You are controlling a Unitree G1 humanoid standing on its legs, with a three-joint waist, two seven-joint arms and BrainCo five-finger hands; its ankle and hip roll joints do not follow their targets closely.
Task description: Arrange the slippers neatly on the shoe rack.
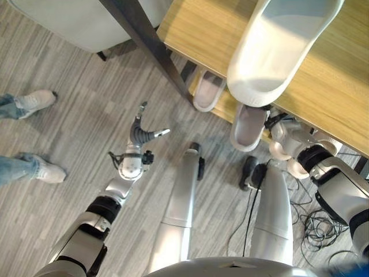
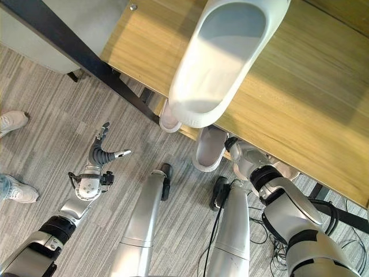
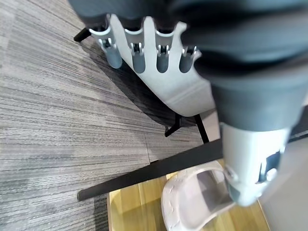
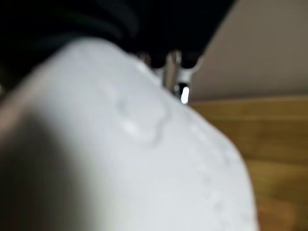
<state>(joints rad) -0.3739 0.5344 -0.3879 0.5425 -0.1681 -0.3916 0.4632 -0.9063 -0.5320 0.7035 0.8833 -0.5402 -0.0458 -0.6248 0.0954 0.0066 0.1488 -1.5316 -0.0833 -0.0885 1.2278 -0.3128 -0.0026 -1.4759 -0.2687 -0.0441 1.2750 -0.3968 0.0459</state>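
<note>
We start with the slippers. A large white slipper (image 1: pixel 279 46) lies on the top wooden shelf of the shoe rack (image 1: pixel 202 29), its heel end hanging past the front edge toward us and its long axis running away across the boards. Below it, on a lower shelf (image 1: pixel 222 109), two pale pink slippers stand side by side: one pink slipper (image 1: pixel 209 91) nearer the rack's dark leg (image 1: pixel 147 40), the other pink slipper (image 1: pixel 249 126) just beside it, its heel end poking out over the floor (image 1: pixel 75 144).

The relation that matters, we judge, is between that second pink slipper and our right hand (image 2: pixel 245 158). The hand sits tucked under the top shelf, right next to the slipper's outer side, so the slipper lies toward our left from the fingers, its length pointing into the rack. In the right wrist view a white rounded slipper surface (image 4: pixel 120 144) fills the near field with fingers (image 4: pixel 171 72) just past it; we cannot tell whether they are curled round anything or merely lying against it.

Our left hand (image 1: pixel 140 134) hangs well apart over the bare floor, fingers spread and holding nothing. It is clearly the farther one, so the right hand seems to us the one to straighten this slipper. A person's shoes (image 1: pixel 34 101) stand off to the left.
</note>
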